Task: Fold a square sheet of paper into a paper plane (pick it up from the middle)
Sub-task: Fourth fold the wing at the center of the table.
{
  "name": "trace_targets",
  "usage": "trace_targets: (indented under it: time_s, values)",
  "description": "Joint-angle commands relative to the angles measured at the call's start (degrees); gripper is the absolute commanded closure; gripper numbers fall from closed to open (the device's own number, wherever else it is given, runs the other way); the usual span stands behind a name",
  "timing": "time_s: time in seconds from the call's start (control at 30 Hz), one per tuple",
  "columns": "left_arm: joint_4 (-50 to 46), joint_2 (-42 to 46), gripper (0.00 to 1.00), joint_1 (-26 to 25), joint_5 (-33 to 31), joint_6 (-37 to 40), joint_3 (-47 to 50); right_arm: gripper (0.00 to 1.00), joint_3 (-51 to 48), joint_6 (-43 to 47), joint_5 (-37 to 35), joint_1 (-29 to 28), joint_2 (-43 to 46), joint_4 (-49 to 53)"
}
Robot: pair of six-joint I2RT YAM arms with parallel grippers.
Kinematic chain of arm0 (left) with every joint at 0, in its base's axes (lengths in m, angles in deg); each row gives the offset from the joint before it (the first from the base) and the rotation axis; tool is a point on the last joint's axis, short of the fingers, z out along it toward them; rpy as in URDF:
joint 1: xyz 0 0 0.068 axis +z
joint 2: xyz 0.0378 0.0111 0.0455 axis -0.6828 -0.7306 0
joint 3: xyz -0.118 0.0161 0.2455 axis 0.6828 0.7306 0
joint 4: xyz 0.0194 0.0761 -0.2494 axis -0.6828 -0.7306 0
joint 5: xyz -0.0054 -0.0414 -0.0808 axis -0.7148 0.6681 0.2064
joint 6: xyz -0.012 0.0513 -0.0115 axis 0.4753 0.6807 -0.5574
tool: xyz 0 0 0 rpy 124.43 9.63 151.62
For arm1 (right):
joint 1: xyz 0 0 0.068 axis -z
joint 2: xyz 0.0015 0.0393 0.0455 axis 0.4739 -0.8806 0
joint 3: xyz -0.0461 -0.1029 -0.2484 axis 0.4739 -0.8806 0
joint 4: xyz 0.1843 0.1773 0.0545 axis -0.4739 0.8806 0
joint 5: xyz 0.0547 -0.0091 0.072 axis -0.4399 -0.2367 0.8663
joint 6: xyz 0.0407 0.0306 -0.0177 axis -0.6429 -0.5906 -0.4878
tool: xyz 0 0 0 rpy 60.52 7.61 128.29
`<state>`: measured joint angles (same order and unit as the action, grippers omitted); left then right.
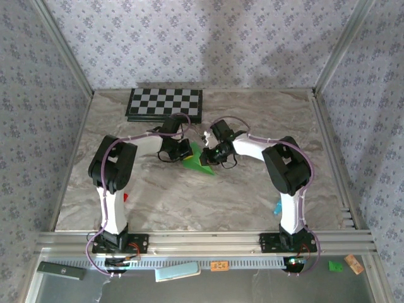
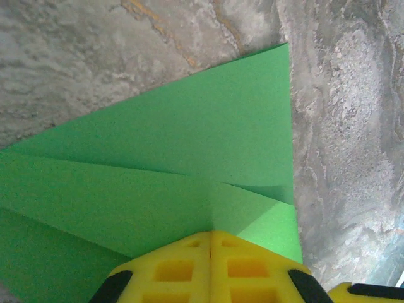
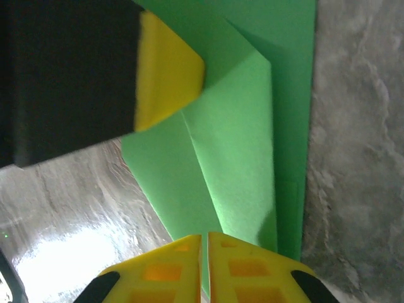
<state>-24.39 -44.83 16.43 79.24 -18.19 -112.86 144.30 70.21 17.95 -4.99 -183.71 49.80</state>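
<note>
L gripper (image 2: 210, 235) closed, pins green paper (image 2: 189, 145); R gripper (image 3: 204, 238) part open at its 6 o'clock edge: crease slowly, edges aligned.

Paper (image 1: 199, 159): bright plain green, no pattern, paler along its creased flaps in the wrist views. Checkerboard (image 1: 165, 104), upper centre of the top view: black and white squares, dark border. Table (image 1: 252, 202): marbled grey and beige with brownish veins. Walls (image 1: 208, 38): pale lilac with a small repeated floral motif. Arms (image 1: 113, 211): white links, black joints, purple cables. Left gripper (image 2: 210, 235) and right gripper (image 3: 205, 237): yellow fingers, black at the base. Block (image 1: 126, 197), left of centre: red. Marker (image 1: 277, 207), right: teal. Rails (image 1: 202, 238), bottom: silver-grey.
</note>
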Motion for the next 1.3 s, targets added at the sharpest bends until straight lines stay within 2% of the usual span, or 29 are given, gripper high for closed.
trace_targets:
  time_s: [0.0,0.37,0.63,1.27]
  values:
    - [-4.78,-2.9,0.95,-0.21,-3.13,0.54,-0.48,0.88,2.8,0.29,-0.05,-0.84,-2.45,1.6]
    - [-8.31,-4.52,0.97,-0.26,-5.59,1.03,-1.03,0.89,1.08,1.09,-0.7,-0.74,-4.4,2.58]
    - [-10.09,-5.55,1.0,0.07,-8.67,1.57,-0.64,0.9,-9.43,0.85,1.01,0.13,0.49,0.84]
    - [-9.11,-6.24,1.0,0.44,-6.91,1.82,-0.63,0.91,-25.12,-3.02,2.3,3.82,10.73,-5.97]
